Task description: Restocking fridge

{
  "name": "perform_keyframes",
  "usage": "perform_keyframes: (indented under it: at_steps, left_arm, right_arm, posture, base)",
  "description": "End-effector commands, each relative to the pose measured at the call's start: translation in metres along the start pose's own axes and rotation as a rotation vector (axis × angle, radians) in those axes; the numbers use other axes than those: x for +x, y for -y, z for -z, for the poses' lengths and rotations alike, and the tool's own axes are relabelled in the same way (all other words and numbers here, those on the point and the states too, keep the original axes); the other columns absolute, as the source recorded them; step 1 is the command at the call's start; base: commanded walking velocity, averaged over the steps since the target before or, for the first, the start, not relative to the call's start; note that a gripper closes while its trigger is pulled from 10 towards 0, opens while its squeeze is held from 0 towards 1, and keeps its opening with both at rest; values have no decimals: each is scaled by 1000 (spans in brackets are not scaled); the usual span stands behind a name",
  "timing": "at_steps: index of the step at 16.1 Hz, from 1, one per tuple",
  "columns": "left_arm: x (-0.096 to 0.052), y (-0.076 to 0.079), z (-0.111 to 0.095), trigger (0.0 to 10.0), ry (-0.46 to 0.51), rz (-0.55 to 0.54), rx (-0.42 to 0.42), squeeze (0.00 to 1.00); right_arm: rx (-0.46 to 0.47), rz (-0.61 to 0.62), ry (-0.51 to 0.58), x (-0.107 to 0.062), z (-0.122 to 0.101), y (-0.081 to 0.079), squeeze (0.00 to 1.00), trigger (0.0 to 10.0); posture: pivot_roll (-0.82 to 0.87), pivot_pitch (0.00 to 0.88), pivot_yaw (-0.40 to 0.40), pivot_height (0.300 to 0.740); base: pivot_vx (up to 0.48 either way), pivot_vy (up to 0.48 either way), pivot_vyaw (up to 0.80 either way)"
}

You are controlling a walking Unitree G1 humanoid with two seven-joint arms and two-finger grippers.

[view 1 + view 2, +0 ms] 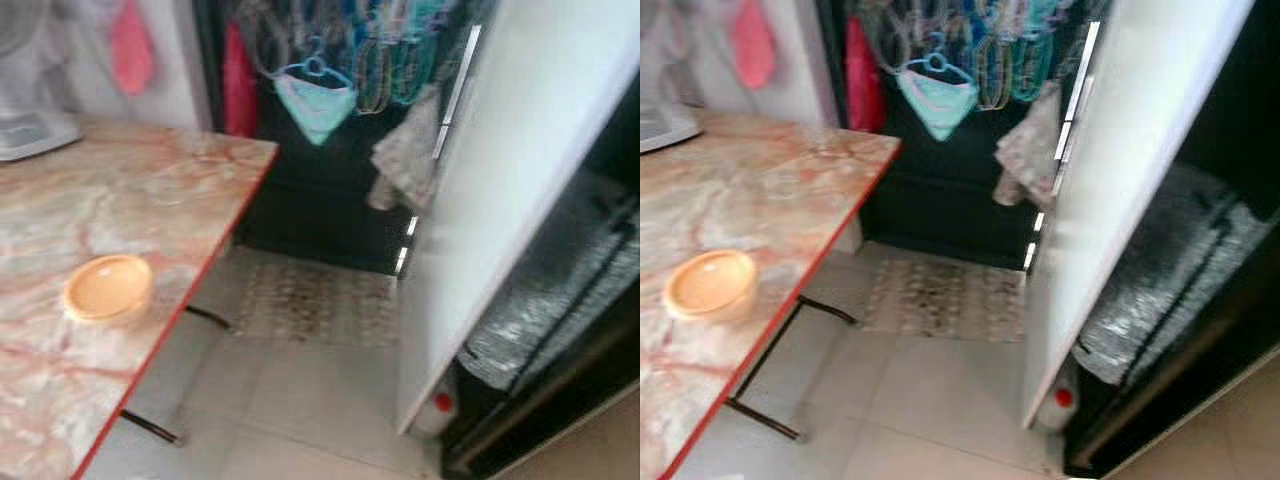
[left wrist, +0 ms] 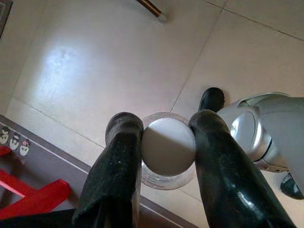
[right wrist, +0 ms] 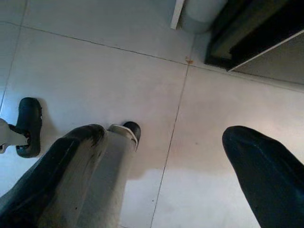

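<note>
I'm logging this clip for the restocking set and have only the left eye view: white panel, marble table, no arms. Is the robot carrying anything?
Observer: Yes. In the left wrist view, the left gripper is shut on a clear container, with its fingers pinching the sides of the white ribbed cap.
Operator: And the other arm?
Observer: The right gripper is open and empty, over the floor tiles.
Operator: Is it near the fridge?
Observer: Its wrist view shows the bottom corner of the white panel beside the fridge beyond the fingers.
</note>
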State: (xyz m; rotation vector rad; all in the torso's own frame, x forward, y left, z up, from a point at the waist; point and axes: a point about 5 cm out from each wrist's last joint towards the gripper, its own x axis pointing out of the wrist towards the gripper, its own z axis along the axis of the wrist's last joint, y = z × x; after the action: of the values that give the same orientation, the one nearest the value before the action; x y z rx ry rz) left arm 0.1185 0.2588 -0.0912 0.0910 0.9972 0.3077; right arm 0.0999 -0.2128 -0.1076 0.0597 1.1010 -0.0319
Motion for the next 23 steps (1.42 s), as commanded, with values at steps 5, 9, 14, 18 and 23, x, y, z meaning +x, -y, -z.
perform_keyframes:
  at_steps: [5,9,14,18,23]
  left_arm:
    - [1,2,-3,10000,-3,14,-2,0]
    - [1,2,-2,10000,-6,11,-5,0]
    - [1,3,-1,10000,-6,12,-14,0]
    - [1,4,-1,10000,-5,19,12,0]
    - [1,3,-2,10000,0,37,28,0]
  right_arm:
    - [10,10,-4,0,-1,3,0,10000]
    - [3,11,-9,0,0,4,0,10000]
    - [-5,13,-12,-1,0,5,0,10000]
    - [-6,17,-15,-1,0,6,0,10000]
    - [-6,19,-18,-1,2,5,0,10000]
  posture:
    - [187,0,-58,740]
    - [192,0,-63,740]
    - [183,0,-64,740]
    - [180,0,-64,740]
    - [163,0,-50,740]
  base:
    - [0,0,-582]
    - [0,0,-763]
    - [0,0,-758]
    - [0,-172,-756]
    - [0,0,-756]
